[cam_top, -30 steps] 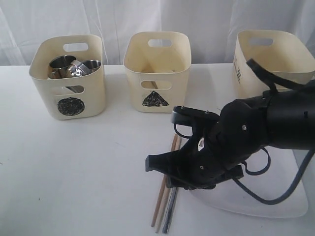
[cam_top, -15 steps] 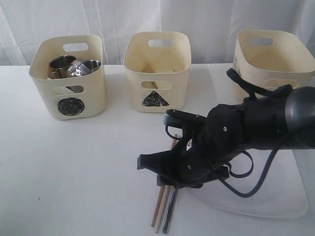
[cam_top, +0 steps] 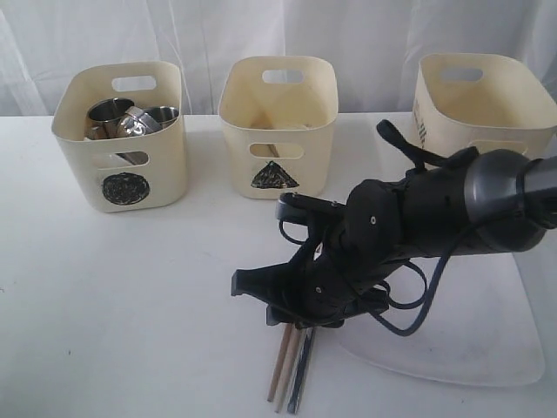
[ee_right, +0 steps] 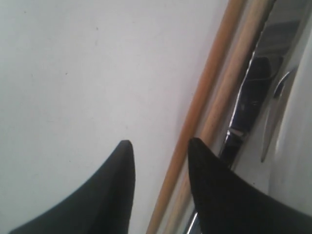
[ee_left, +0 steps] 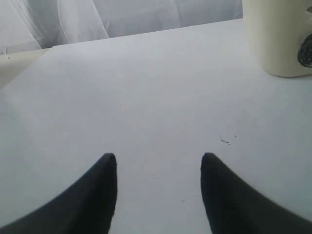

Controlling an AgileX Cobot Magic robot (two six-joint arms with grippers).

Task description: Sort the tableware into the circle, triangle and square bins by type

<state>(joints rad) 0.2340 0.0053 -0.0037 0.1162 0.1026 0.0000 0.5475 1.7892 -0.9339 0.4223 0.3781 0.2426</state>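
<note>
My right gripper [cam_top: 252, 301] hangs low over the table, open, its fingertips at the wooden chopsticks [cam_top: 280, 370]. In the right wrist view one chopstick [ee_right: 204, 97] runs between the open gripper [ee_right: 160, 145] fingers, and the steel knife [ee_right: 253, 92] lies just beyond the pair. The large white square plate [cam_top: 474, 340] lies under the right arm. Steel mugs [cam_top: 111, 113] stand in the circle bin [cam_top: 122, 165]. The triangle bin [cam_top: 277, 131] stands mid-back. The third bin [cam_top: 483, 96] is back right, its mark mostly hidden. My left gripper [ee_left: 158, 158] is open over bare table.
The right arm's cables [cam_top: 409, 318] loop over the plate. A corner of the circle bin [ee_left: 275, 44] shows in the left wrist view. A white curtain [cam_top: 278, 35] closes off the back of the table.
The right arm has moved left and down, bringing its open fingers over the upper part of the chopsticks. The tableware and the bins have not moved.
</note>
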